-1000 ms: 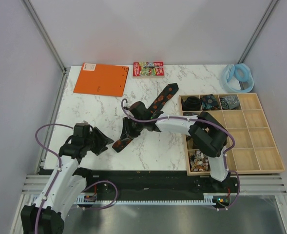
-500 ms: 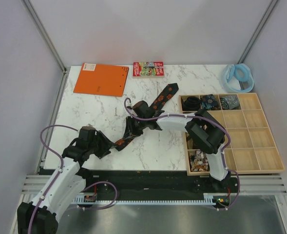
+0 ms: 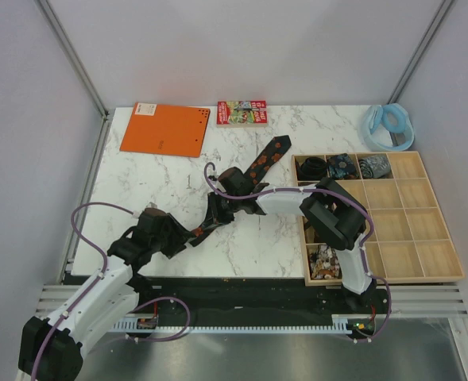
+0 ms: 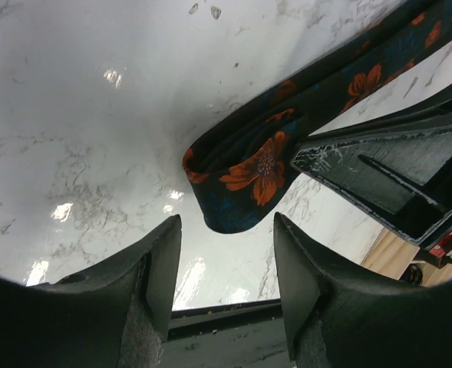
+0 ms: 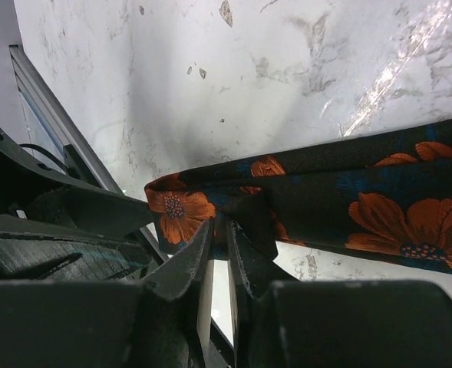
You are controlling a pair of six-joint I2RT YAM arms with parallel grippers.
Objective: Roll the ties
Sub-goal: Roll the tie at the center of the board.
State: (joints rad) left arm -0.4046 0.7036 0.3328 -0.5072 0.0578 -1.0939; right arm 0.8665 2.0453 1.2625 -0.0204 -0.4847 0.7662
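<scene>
At eight o'clock on the table point(image 3: 154, 175), the left gripper point(image 4: 226, 234) stands released, just short of the flowered tie point(image 4: 249, 165), which slants toward one o'clock. The right gripper point(image 5: 224, 230) pinches its folded end.

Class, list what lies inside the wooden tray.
Three coiled ties sit in the wooden tray's back row; a speckled bundle in its near-left compartment. The right arm covers the left column's middle compartments, hiding their contents.
</scene>
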